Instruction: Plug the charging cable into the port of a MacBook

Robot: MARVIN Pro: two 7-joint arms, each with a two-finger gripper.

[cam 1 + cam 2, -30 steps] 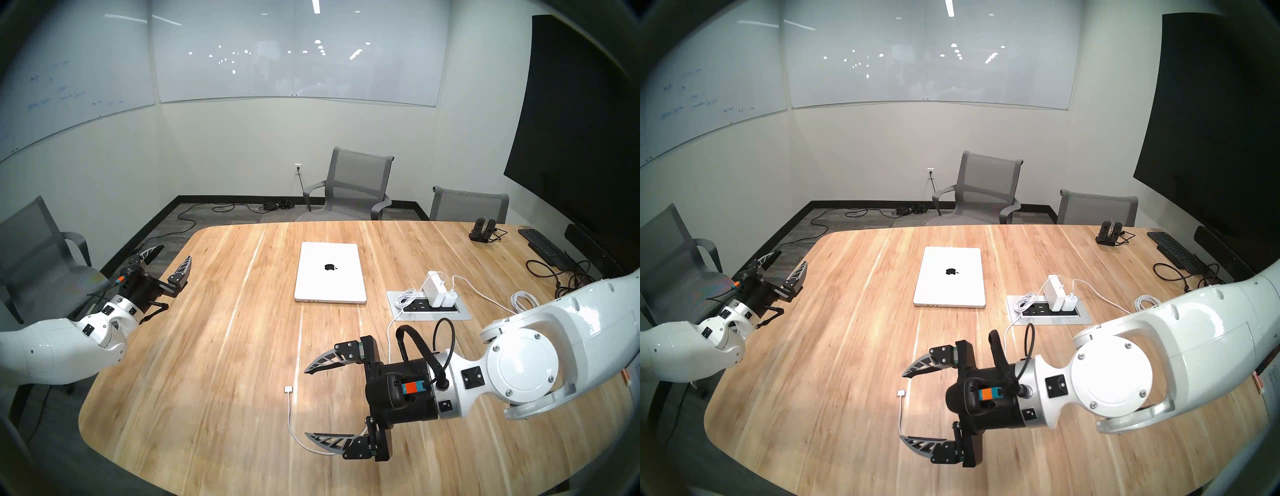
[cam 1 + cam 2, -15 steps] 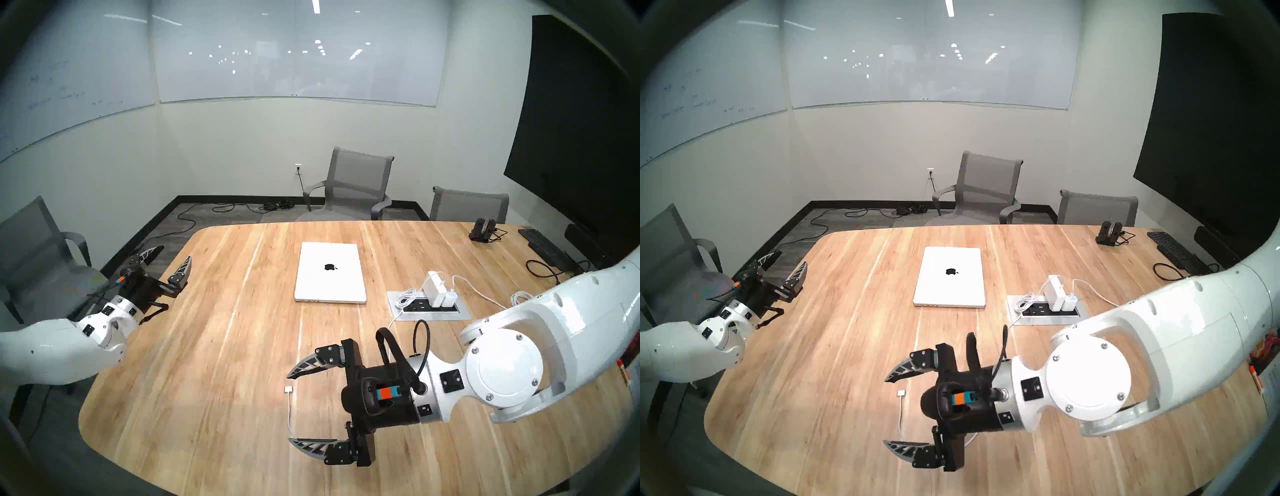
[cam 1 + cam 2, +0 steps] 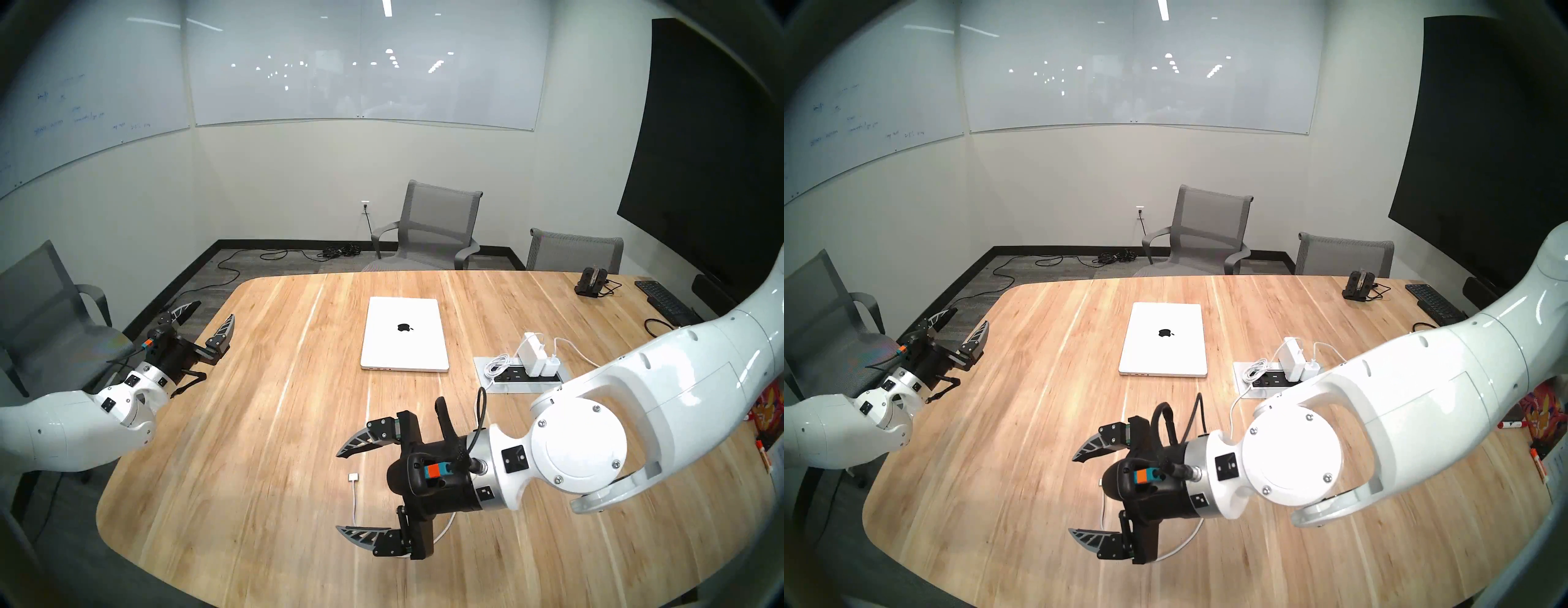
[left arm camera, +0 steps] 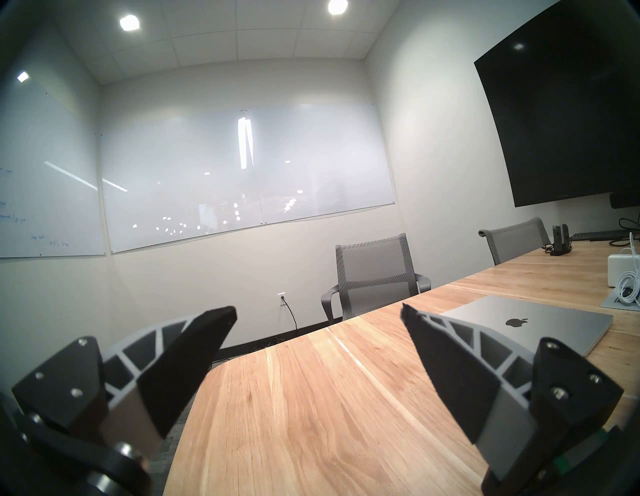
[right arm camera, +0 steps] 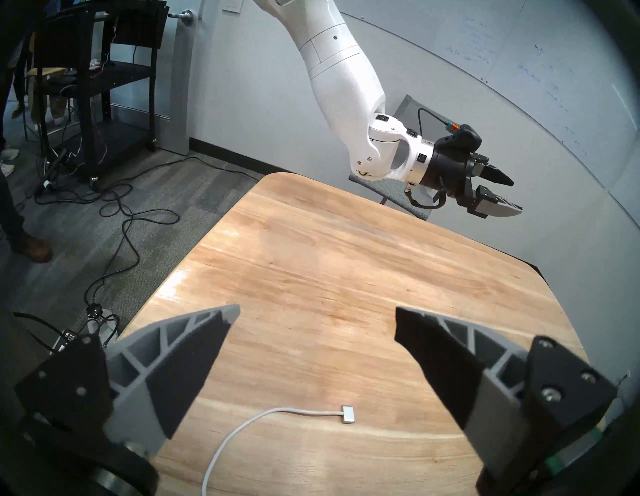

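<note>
The silver MacBook (image 3: 404, 333) lies shut mid-table, logo up. Its port (image 3: 372, 368) is the leftmost of three tiny slots on the near edge. The charging cable's flat connector (image 3: 353, 477) lies on the wood near the front. Its white cord (image 3: 354, 505) curves back under my right wrist towards the large white power brick (image 3: 530, 346). My right gripper (image 3: 339, 491) hovers open above the table, fingers pointing left. In the right wrist view the connector (image 5: 348, 414) lies below and between the spread fingers. My left gripper (image 3: 214, 310) is open and empty at the table's left edge.
A recessed outlet panel (image 3: 488, 361) right of the laptop holds the brick, a smaller charger (image 3: 551, 365) and a bundled white cord (image 3: 497, 365). A black keyboard (image 3: 664, 299) and a small black dock (image 3: 590, 282) sit far right. Grey chairs (image 3: 437, 225) ring the table.
My right arm has swung left and a little forward, bringing the open gripper over the cable's end. The left arm, the laptop and the connector have not moved.
</note>
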